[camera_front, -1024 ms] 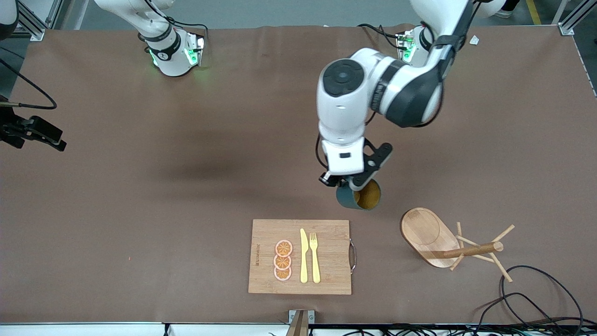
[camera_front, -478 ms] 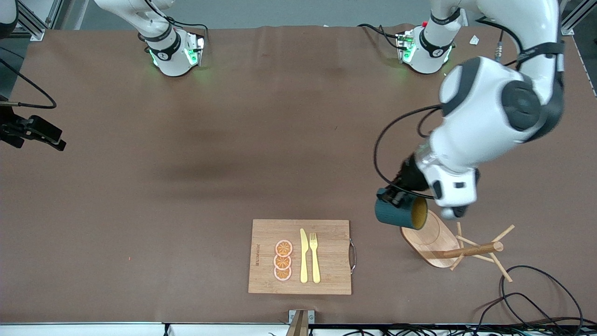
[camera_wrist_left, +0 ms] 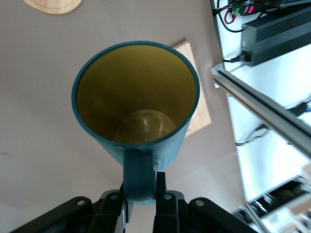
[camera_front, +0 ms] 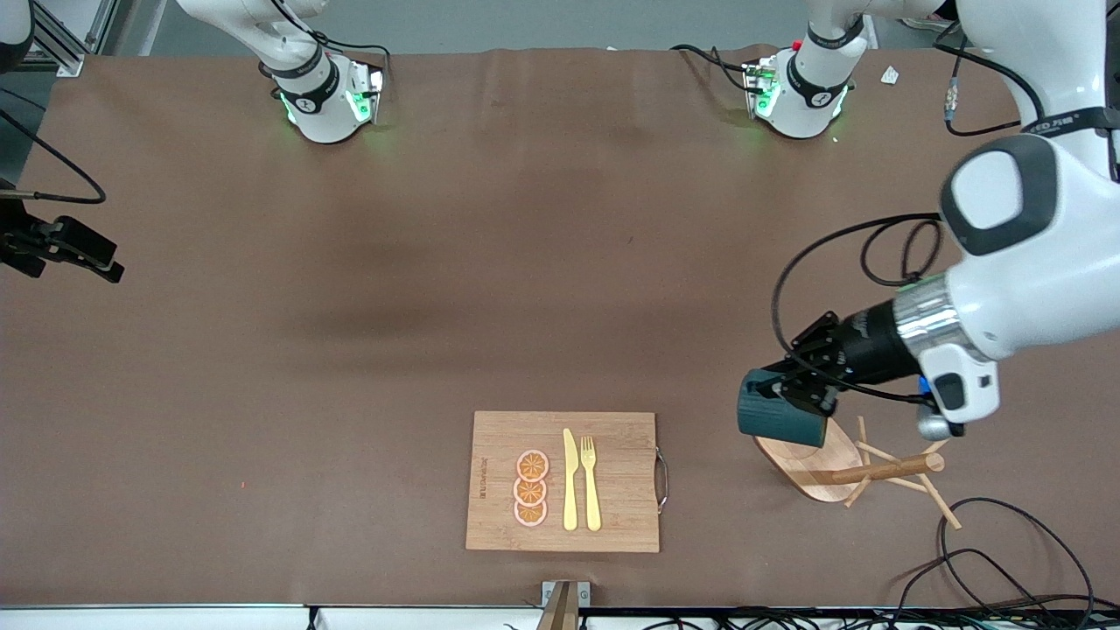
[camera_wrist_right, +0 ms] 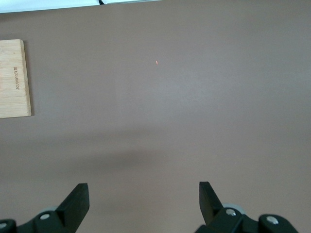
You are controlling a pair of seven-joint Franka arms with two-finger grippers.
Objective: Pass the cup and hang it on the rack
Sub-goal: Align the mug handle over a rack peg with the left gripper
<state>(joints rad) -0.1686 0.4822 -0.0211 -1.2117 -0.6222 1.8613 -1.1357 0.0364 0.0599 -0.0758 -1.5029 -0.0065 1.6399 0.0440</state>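
Note:
The dark teal cup [camera_front: 777,415] hangs on its side in the air over the end of the rack's oval base [camera_front: 809,464] that lies toward the right arm. My left gripper [camera_front: 803,391] is shut on the cup's handle [camera_wrist_left: 139,172]. In the left wrist view the cup [camera_wrist_left: 136,92] shows its tan-yellow inside, and the left gripper [camera_wrist_left: 141,190] pinches the handle from both sides. The rack's post [camera_front: 879,472] and thin pegs lie beside the cup. My right gripper [camera_wrist_right: 143,194] waits open over bare table with nothing between its fingers.
A bamboo cutting board [camera_front: 623,490] lies near the front edge, carrying orange slices [camera_front: 531,488], a yellow knife [camera_front: 570,481] and a fork [camera_front: 591,481]. Black cables [camera_front: 1006,542] curl on the table close to the rack, nearer the front camera.
The left arm swung from the table's middle toward its own end, carrying the cup to the rack's base. The cup's mouth has turned away from the front camera. The right gripper has not moved.

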